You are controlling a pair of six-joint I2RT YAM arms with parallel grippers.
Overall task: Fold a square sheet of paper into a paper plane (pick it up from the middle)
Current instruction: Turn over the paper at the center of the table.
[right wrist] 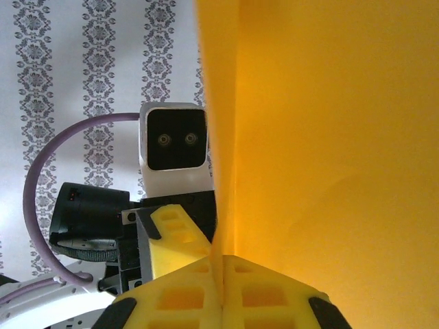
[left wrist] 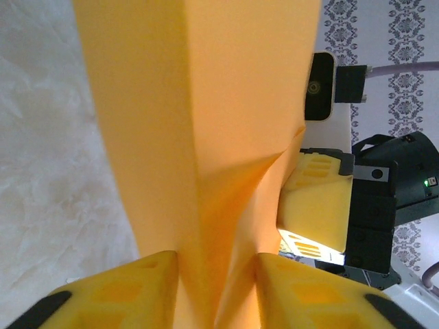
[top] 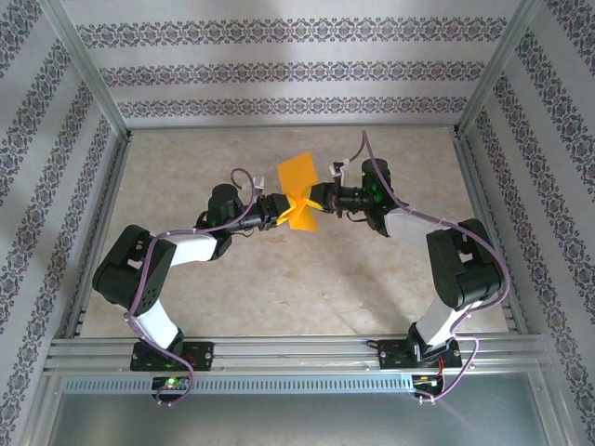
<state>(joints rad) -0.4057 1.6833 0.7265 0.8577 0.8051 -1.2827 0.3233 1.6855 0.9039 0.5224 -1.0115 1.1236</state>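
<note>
One orange sheet (top: 299,177) held above marbled surface (top: 279,288), patterned walls (top: 279,74) | right hand (top: 317,198) pinching it | left hand (top: 278,212) narrow around it, grip unclear

- The top view is bright and evenly lit by diffuse light, with soft, faint shadows on the table (top: 307,297) under the arms and no hard glare.
- In the left wrist view, the square sheet of paper (left wrist: 206,103) just ahead of the left gripper (left wrist: 216,288) is blurred and glows where light comes through it. Its crease is shaded darker.
- In the right wrist view, the paper above the right gripper (right wrist: 223,291) is a saturated, glowing orange. The wall (right wrist: 68,68) beyond is bright and slightly washed out.
</note>
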